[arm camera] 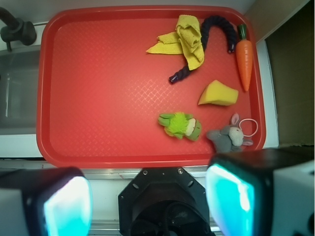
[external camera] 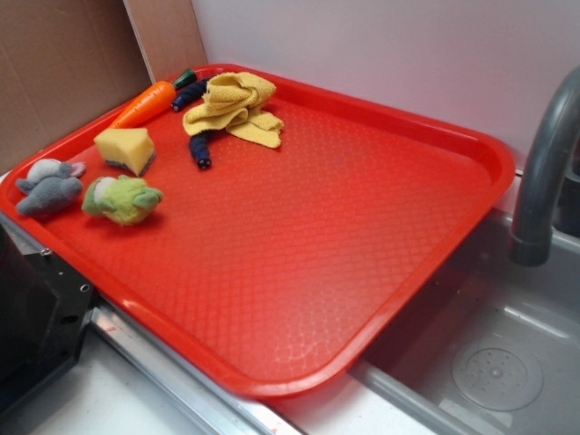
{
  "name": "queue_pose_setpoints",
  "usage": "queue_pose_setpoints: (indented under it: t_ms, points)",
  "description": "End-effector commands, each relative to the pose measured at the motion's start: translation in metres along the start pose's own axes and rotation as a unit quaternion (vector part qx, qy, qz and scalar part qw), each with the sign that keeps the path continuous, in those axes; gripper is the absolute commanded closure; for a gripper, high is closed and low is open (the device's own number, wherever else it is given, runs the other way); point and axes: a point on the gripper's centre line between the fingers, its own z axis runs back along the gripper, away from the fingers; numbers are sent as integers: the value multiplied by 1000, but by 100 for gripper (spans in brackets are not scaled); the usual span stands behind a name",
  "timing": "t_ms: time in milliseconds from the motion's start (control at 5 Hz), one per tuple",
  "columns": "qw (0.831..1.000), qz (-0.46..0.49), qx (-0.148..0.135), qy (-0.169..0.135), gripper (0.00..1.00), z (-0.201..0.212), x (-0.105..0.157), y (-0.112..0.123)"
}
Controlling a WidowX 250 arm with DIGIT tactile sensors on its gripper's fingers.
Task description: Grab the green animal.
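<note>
We judge the green animal (arm camera: 180, 125) to be light, soft and compressible; its fuzzy pile should resist slipping, and it is not fragile. We recommend closing across its rounded middle, not on the thin ears at its left end.

In the wrist view the fingers (arm camera: 67, 205) stand wide apart with nothing between them, high above the near rim of the red tray (arm camera: 98, 88). The green animal lies ahead of them, just left of the right finger.

Left of the toy the tray floor is open, giving free approach. To its right, the grey plush animal (arm camera: 228, 136) lies near but apart; the yellow sponge (arm camera: 219, 93) sits beyond. The tray rim runs just behind the toy on our side.
</note>
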Motion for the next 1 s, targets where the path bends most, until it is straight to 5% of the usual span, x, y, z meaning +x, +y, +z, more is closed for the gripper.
queue_pose_setpoints:
  t_ms: [0,200,600,800]
  points:
    - [1000,0,0,0,0,0,0,0]
    - [989,-115,0,97,0,-50,10,34]
    - [963,-258,26,76,0,-124,16,65]
    - [950,-309,36,30,0,-144,15,75]
